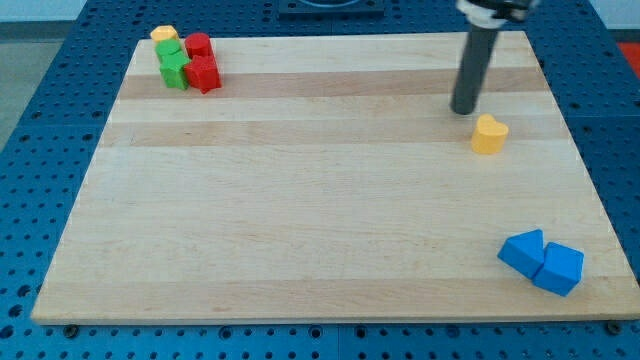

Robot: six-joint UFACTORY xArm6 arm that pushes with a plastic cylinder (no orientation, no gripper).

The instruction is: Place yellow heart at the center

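Observation:
A yellow heart block (pixel 489 133) lies on the wooden board (pixel 300 200) toward the view's upper right. My tip (pixel 464 110) stands just to the upper left of the heart, a small gap apart from it. The dark rod rises from the tip to the view's top edge.
A cluster sits at the board's top left corner: a yellow block (pixel 164 35), a green block (pixel 168 51), a green star (pixel 176 70), a red block (pixel 198 45) and a red star (pixel 204 73). Two blue blocks (pixel 524 252) (pixel 559 268) touch each other near the bottom right corner.

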